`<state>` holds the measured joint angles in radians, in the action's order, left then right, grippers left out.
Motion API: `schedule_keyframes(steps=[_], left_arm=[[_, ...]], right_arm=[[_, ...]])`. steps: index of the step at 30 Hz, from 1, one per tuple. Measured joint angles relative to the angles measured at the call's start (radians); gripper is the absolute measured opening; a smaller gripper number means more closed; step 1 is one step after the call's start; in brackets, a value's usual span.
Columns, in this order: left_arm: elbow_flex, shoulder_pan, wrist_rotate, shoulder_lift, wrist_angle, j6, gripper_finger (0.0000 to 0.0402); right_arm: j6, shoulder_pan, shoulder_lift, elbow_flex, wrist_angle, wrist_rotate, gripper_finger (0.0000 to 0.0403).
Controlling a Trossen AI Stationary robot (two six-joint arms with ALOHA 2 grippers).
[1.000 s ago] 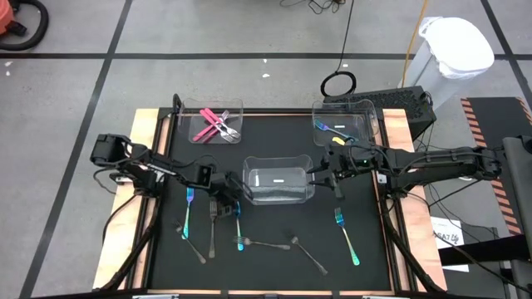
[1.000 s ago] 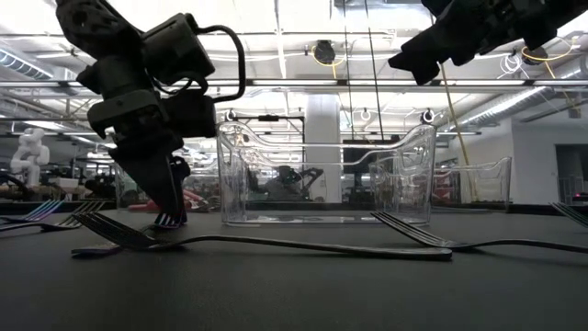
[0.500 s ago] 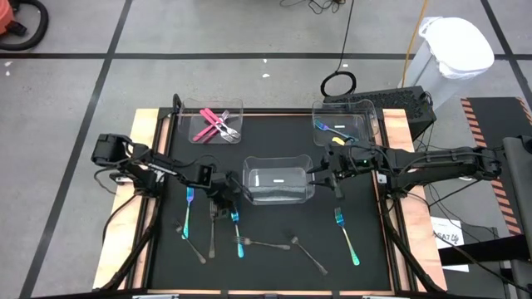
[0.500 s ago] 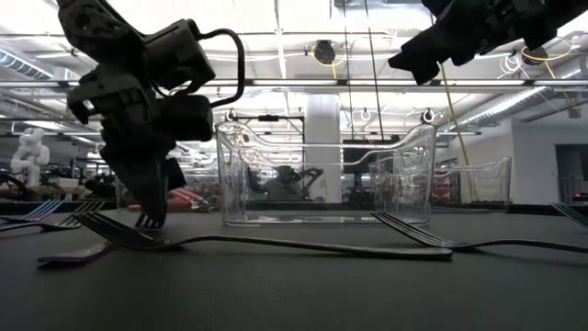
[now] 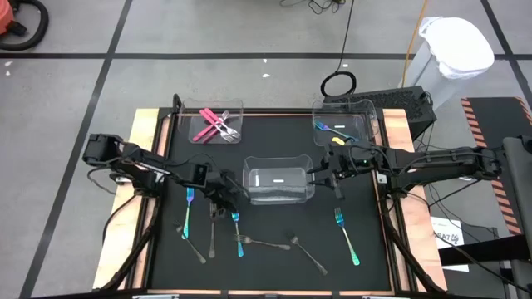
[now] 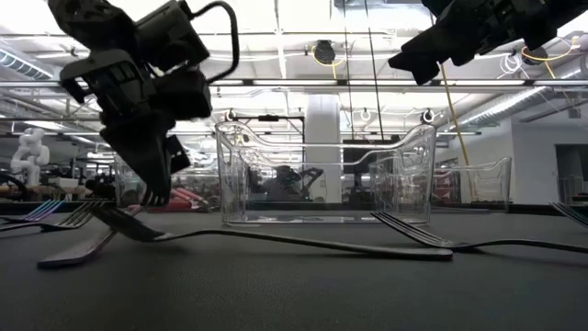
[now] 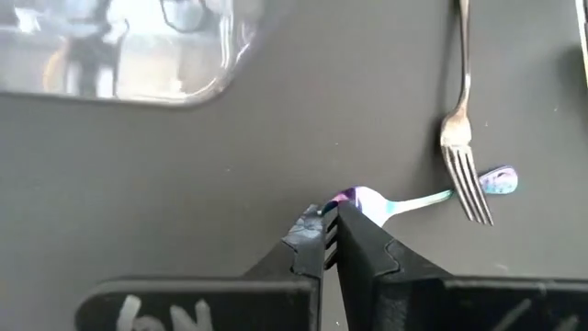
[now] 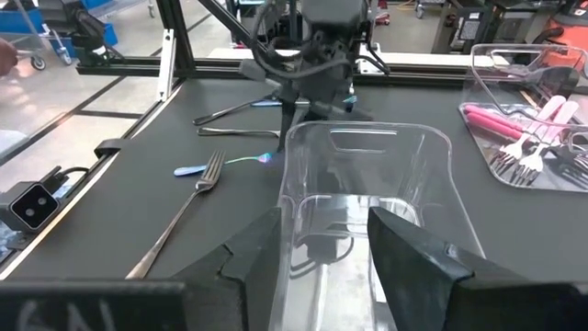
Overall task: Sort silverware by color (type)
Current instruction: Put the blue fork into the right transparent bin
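The left gripper pinched one iridescent blue-teal fork by its head, beside one grey fork.

The iridescent fork is pinched by the closed left tool; a grey fork is seen at two o'clock.

Black table carries three clear bins, perhaps seven loose silverware.

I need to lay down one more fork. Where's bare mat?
Bare: between the pink bin and the right-hand bin, and between the rightmost grey fork and right-hand teal fork. Crowded: around the left gripper, shut on a teal utensil.
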<state>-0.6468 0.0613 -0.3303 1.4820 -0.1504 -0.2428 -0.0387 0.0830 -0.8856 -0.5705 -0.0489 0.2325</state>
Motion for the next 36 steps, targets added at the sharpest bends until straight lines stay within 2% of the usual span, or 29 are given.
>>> schedule_keyframes(steps=[7,15,26,31,36], left_arm=[[0.000,0.046,0.112,-0.112,-0.066,0.025,0.0014],[0.000,0.112,0.357,-0.282,-0.189,0.019,0.0014],[0.000,0.202,0.610,-0.451,-0.273,0.015,0.0014],[0.000,0.228,0.640,-0.506,-0.307,0.013,0.0014],[0.000,0.278,0.639,-0.540,-0.289,0.046,0.0014]], right_arm=[[0.000,0.000,0.000,0.000,0.001,-0.001,0.0160],[0.000,0.000,0.000,0.000,0.012,-0.061,0.0160],[0.015,0.000,0.000,-0.001,0.008,-0.080,0.0160],[0.019,0.000,0.000,-0.001,-0.040,-0.083,0.0160],[0.008,-0.024,0.000,-0.001,-0.046,-0.146,0.0160]])
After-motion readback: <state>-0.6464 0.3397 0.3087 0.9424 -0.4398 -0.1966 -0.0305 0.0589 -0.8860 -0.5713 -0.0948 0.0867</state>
